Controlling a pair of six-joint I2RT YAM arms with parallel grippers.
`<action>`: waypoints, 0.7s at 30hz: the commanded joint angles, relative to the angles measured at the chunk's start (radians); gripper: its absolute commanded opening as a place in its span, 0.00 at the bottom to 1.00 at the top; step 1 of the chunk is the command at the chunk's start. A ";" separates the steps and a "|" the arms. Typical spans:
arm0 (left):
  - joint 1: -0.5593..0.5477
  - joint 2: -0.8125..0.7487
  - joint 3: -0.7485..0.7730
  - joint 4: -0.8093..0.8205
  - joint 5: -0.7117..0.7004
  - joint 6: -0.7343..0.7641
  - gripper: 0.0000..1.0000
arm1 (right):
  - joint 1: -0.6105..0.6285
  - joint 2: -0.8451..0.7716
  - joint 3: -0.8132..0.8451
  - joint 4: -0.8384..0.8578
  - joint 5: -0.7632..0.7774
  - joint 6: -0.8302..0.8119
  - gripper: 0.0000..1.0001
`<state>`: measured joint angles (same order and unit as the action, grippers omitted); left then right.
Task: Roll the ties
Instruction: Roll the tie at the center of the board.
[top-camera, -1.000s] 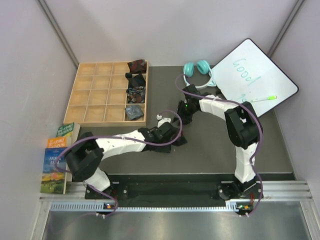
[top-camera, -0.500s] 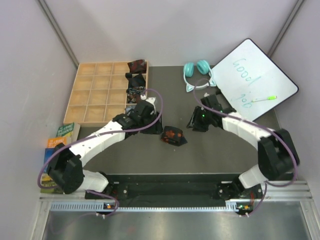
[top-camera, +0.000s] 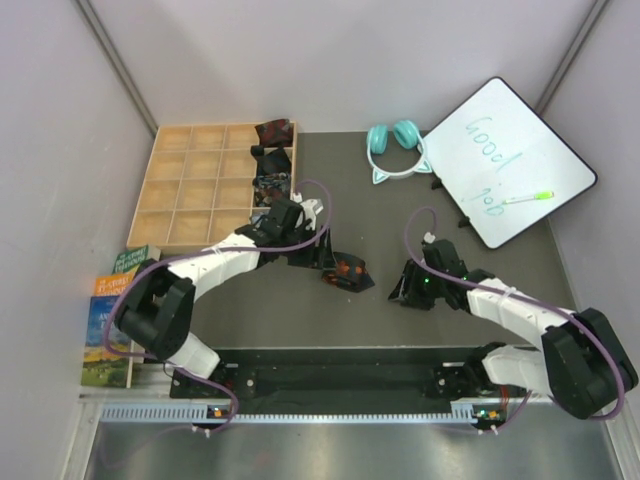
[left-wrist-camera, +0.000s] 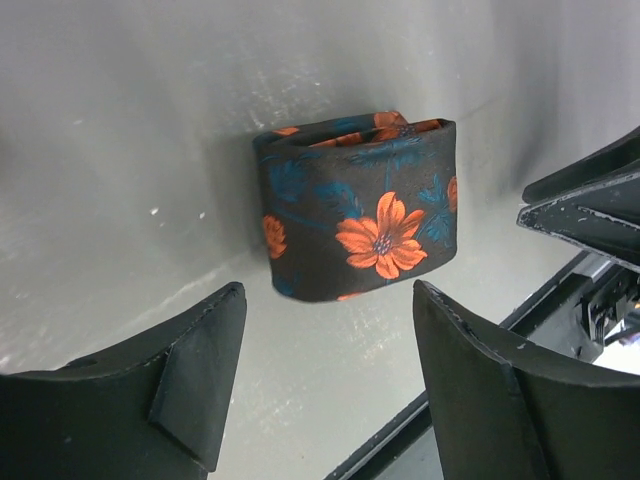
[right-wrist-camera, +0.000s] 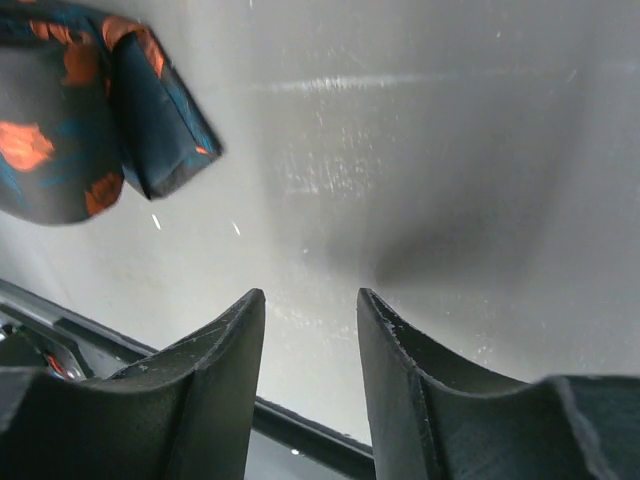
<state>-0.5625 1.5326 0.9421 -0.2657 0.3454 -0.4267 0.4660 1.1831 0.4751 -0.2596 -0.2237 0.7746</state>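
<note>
Both arms have drawn off the rolled tie (top-camera: 346, 271) since a second ago. The left gripper (top-camera: 322, 252), released and empty, sits just left of it; the right gripper (top-camera: 404, 291), also released, is well right. The rolled tie lies mid-way across the table (top-camera: 300, 320), long side left-right, right end slightly nearer.

Shows tie (left-wrist-camera: 360, 220) rolled tight, black with orange flowers and blue leaves, resting on grey table (left-wrist-camera: 140, 120). Shows gripper (left-wrist-camera: 328, 325) with jaws spread, both fingers (left-wrist-camera: 195, 385) short of the roll, not touching it. Notes black angular parts (left-wrist-camera: 590, 195) at right edge; cannot identify.
</note>
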 joint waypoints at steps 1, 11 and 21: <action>0.004 0.046 -0.014 0.117 0.070 0.028 0.73 | -0.012 -0.053 -0.035 0.134 -0.035 -0.032 0.44; 0.004 0.156 -0.009 0.161 0.053 0.019 0.72 | -0.012 -0.069 -0.072 0.177 -0.042 -0.037 0.45; 0.003 0.176 -0.117 0.318 0.101 -0.081 0.68 | -0.010 -0.050 -0.073 0.198 -0.048 -0.046 0.47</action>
<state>-0.5625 1.6955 0.8749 -0.0536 0.4335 -0.4656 0.4660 1.1385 0.4038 -0.1108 -0.2607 0.7502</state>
